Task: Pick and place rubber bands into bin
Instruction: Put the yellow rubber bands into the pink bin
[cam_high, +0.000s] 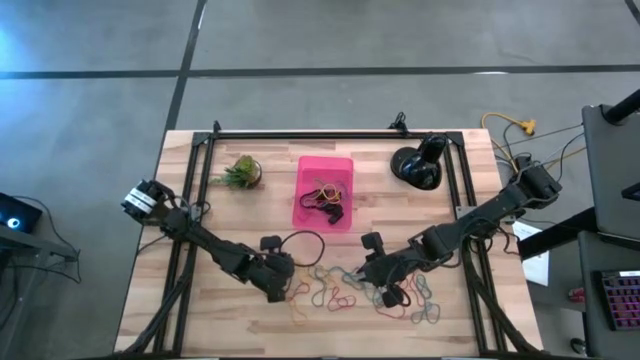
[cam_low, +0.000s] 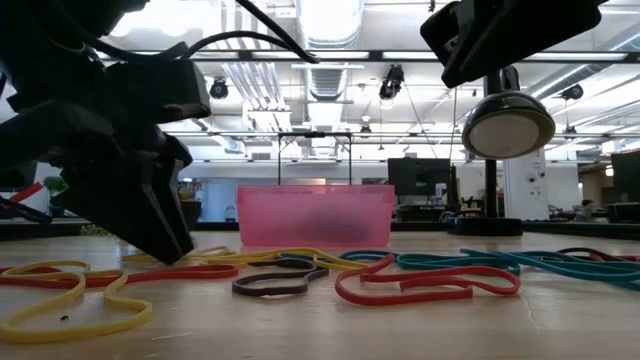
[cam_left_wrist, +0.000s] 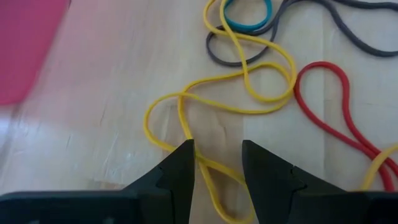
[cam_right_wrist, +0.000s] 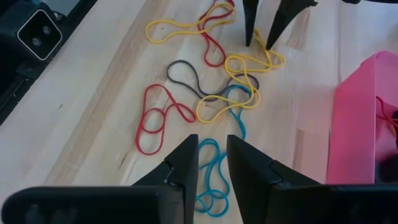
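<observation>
Left gripper (cam_left_wrist: 216, 163), fingers parted, straddles a yellow band (cam_left_wrist: 214, 99) at 7 o'clock from the bin (cam_high: 324, 192). Risk: tangled neighbours lifting too (loops overlap). Right gripper (cam_right_wrist: 212, 157) also parted over a teal band (cam_right_wrist: 211, 171).

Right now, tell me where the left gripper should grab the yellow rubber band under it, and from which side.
Come straight down from above: the yellow rubber band lies flat on the table. Pinch the two crossing strands running between the left gripper's open fingers, clear of the tangle where it crosses the grey band and teal band.
</observation>
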